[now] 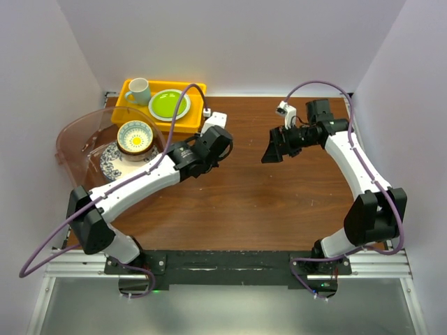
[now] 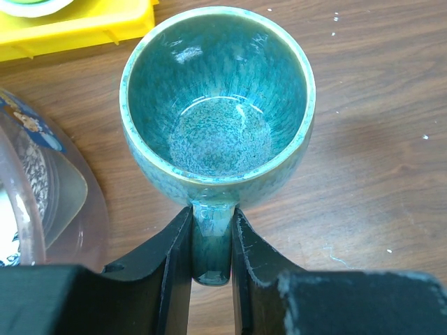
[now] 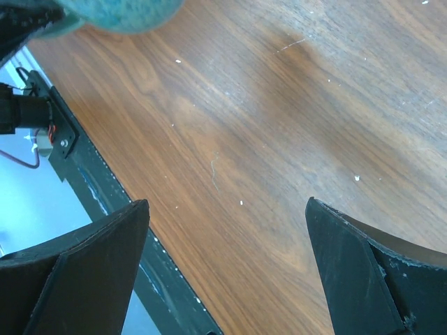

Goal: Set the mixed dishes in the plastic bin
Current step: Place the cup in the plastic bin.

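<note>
The mug [image 2: 218,118] is over the table [image 1: 279,202], just right of the bin [image 1: 70,132], its handle pinched between the left gripper's [image 2: 211,237] 2 fingers. The bin holds 1 bowl [image 1: 135,137] on patterned plates [image 1: 110,162]. The right gripper [image 3: 227,230] gapes wide, empty.

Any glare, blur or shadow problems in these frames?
Left wrist: sharp; small glare spots inside the teal mug, soft shadow on the table to its right. Right wrist: mug at top left is blurred, wood has sheen. Top external: even light, no harsh glare on the plastic bin.
</note>
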`<state>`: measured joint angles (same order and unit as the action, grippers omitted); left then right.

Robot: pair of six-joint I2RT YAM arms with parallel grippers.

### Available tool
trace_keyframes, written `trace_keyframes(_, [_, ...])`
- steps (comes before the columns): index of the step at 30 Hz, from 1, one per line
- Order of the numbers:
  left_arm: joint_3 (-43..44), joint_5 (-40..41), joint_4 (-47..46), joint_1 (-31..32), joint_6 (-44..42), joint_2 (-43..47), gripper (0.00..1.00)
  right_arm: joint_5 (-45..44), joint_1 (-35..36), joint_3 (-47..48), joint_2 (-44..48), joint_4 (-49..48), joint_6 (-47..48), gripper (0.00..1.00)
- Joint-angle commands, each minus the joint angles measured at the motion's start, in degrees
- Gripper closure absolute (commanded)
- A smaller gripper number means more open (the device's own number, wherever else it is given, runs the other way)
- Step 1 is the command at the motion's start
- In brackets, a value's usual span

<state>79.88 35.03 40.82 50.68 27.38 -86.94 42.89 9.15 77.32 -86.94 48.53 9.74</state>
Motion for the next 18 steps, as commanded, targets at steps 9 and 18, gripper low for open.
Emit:
trace_keyframes(9, [3.18, 4.07, -1.54, -2.95, -0.48, 10.03, 1.0, 3.77, -2.29, 1.79, 2.39, 0.34, 4.33, 0.02])
trace_keyframes(18, [3.71, 12.87, 4.89, -11.37, -1.53, 16.0, 1.0, 4.48, -3.08, 1.08, 1.77, -0.28, 4.41, 0.02])
